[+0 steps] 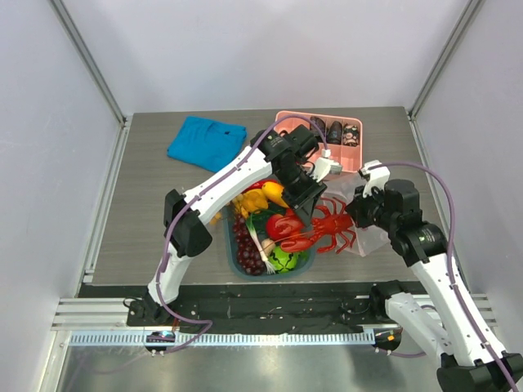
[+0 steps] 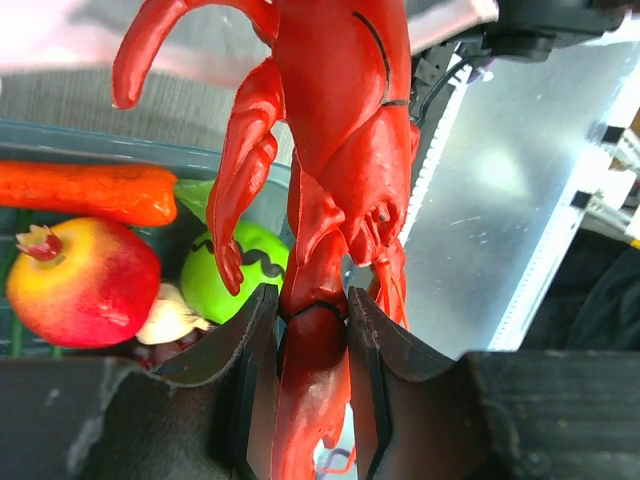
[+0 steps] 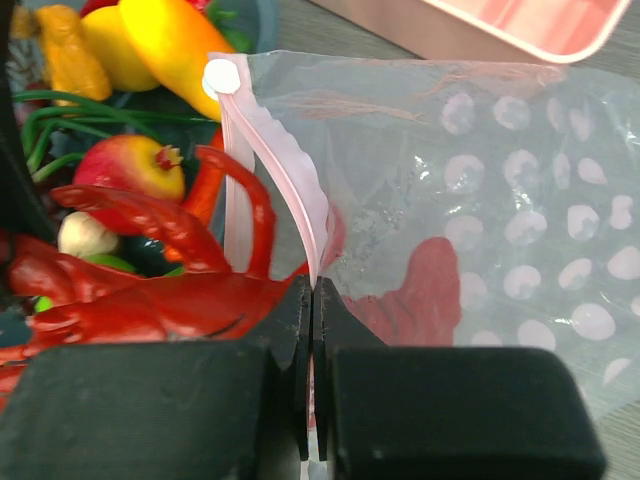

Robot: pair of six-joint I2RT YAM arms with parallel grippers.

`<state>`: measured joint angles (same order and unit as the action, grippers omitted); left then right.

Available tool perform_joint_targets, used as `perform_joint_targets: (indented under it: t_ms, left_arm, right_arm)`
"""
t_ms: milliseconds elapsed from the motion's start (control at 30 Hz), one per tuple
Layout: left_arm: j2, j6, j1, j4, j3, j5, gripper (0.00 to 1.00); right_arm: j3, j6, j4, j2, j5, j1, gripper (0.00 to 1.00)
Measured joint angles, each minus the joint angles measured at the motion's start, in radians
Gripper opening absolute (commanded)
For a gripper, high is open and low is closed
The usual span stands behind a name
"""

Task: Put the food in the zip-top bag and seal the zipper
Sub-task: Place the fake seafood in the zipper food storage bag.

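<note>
Your left pincer (image 2: pixel 312 300) is clamping one end of the red lobster (image 2: pixel 340 120), holding it over the right rim of the teal tub (image 1: pixel 230 245). Further right, your right pincer (image 3: pixel 312 292) is pinching the pink zipper (image 3: pixel 290 170) of the zip-top bag (image 3: pixel 500 200), which is held up above the table (image 1: pixel 147 204) just near of the pink tray (image 3: pixel 400 30). Part of the lobster is showing red through the plastic.

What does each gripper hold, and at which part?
Left gripper: the red lobster, clamped on a narrow part of its body. Right gripper: the zip-top bag, pinched at its pink zipper.
</note>
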<state>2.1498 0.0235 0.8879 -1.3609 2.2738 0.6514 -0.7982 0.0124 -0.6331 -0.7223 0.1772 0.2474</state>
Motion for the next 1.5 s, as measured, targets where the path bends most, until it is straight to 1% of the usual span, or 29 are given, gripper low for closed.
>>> perform_joint_targets:
  t_ms: [233, 367, 600, 800, 1000, 1133, 1267, 1500]
  left_arm:
    - [0.0, -0.073, -0.003, 0.0, -0.001, 0.0, 0.0]
    - [-0.007, -0.158, -0.023, 0.033, -0.063, 0.007, 0.0]
    - [-0.02, -0.307, -0.062, 0.168, -0.169, 0.01, 0.0]
    - [-0.127, -0.415, -0.065, 0.341, -0.308, 0.026, 0.0]
    - [-0.15, -0.464, -0.057, 0.399, -0.314, 0.027, 0.0]
    - [-0.156, -0.516, -0.049, 0.428, -0.322, -0.045, 0.0]
    - [-0.198, -0.592, -0.043, 0.486, -0.38, -0.127, 0.0]
    - [-0.241, -0.697, -0.038, 0.585, -0.421, -0.193, 0.0]
  right_arm:
    - [-0.001, -0.078, 0.001, -0.006, -0.038, 0.111, 0.01]
    - [-0.016, -0.149, 0.002, -0.037, -0.066, 0.15, 0.01]
    - [-0.045, -0.274, 0.008, -0.074, -0.105, 0.153, 0.01]
    - [-0.045, -0.334, 0.018, -0.079, -0.11, 0.153, 0.01]
    - [-0.055, -0.367, 0.038, -0.086, -0.105, 0.153, 0.01]
    - [-0.08, -0.398, 0.047, -0.107, -0.087, 0.153, 0.01]
    - [-0.104, -0.439, 0.051, -0.114, -0.055, 0.153, 0.01]
    - [-0.108, -0.523, 0.08, -0.138, 0.006, 0.153, 0.01]
